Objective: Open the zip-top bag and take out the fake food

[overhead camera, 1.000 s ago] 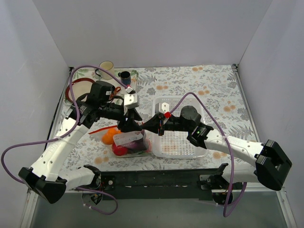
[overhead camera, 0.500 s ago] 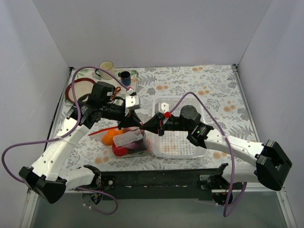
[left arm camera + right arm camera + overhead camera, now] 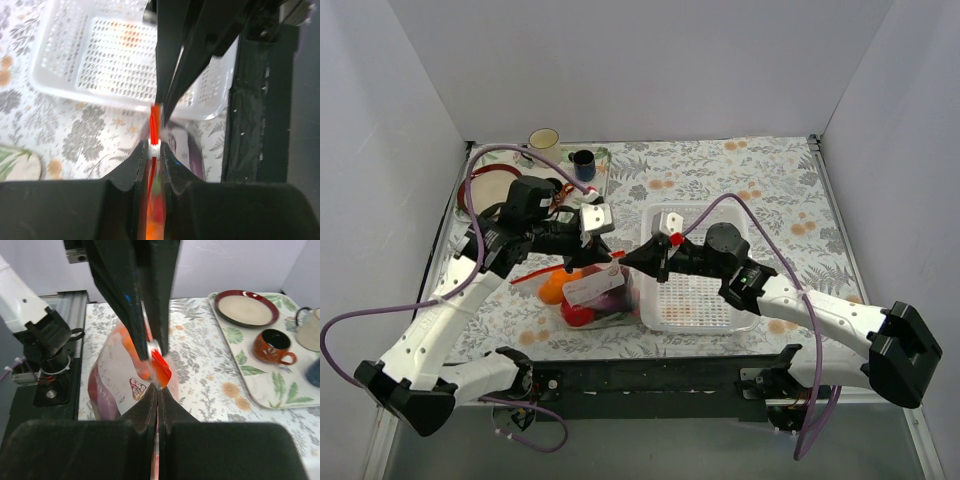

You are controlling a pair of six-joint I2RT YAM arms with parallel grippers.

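Observation:
The zip-top bag hangs between my two grippers, just left of the white basket. Its orange-red zip strip runs up between them. My left gripper is shut on the white slider of the zip, and also shows in the top view. My right gripper is shut on the bag's mouth corner, next to the left gripper's fingers; it also shows in the top view. The fake food is inside the bag: an orange ball and a red piece show through. A white label is on the bag.
A leaf-patterned tray at the back left holds a red-rimmed plate, a brown mug, a cream mug and a dark mug. The black front rail lies close below the bag.
Both grippers have barely moved, and the bag still hangs beside the basket. My left gripper has just closed; my right grip is unchanged.

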